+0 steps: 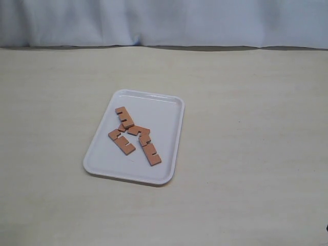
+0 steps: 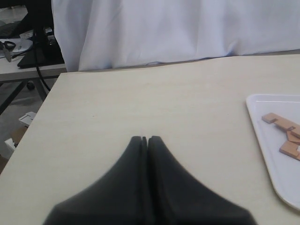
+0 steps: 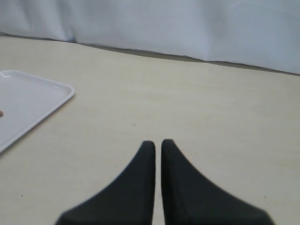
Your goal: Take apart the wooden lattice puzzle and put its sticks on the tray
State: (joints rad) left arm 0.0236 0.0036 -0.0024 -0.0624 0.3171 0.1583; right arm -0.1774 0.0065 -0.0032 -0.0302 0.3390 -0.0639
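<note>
- A pale beige tabletop [image 1: 246,154] fills the scene, and a white cloth [image 1: 164,20] hangs along its far edge.
- In the left wrist view, dark equipment [image 2: 40,23] and a black cable [image 2: 42,77] show past the table's side edge.
- The tray [image 1: 164,110] lies flat near the middle of the table.
- Four sticks [image 1: 134,136] lie loose on the tray, no longer a lattice. They touch or overlap in a rough zigzag.
- The left pincer [image 2: 144,138] is clenched with its tips pressed together and nothing between them. It sits over bare table, well apart from the tray [image 2: 281,176] and the sticks [image 2: 286,133].
- The right pincer [image 3: 158,142] is also clenched and empty. It is over bare table, well apart from the tray's corner [image 3: 28,101].
</note>
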